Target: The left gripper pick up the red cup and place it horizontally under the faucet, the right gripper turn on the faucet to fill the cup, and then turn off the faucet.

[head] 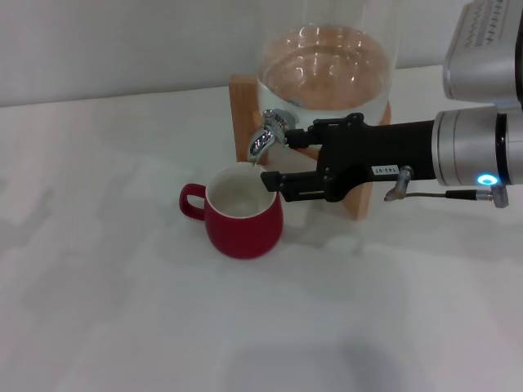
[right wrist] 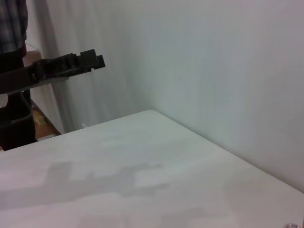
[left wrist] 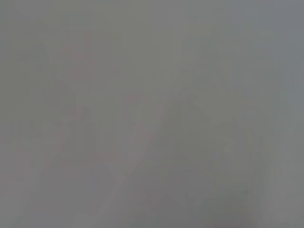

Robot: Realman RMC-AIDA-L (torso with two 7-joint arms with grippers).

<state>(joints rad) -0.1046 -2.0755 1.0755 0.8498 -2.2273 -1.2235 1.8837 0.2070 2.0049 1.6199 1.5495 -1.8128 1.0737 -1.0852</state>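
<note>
**Right gripper reaching in at the faucet, cup waiting below**

The red cup is sitting upright on the white table, its handle pointing left and its mouth directly beneath the spout of the faucet. The inside is looking pale; whether any water is standing in it, I cannot say from here. The faucet is sticking out toward the near side from the glass dispenser jar, which is resting on its wooden stand at the far side of the table.

The right gripper is coming in from the right, its two black fingers spread moderately apart, one level with the faucet body just to the right of it, the other lower, hanging over the cup's right rim. It is gripping nothing that I can make out, though the upper finger is sitting very close to the chrome and may be touching it.

The left gripper is not showing from the head camera, and its own wrist camera is giving only a grey blur.

To work the lever well, the upper finger probably needs to be catching the handle itself rather than the spout, and the lower finger should be staying clear of the rim so the cup is not nudged out from under the stream.
</note>
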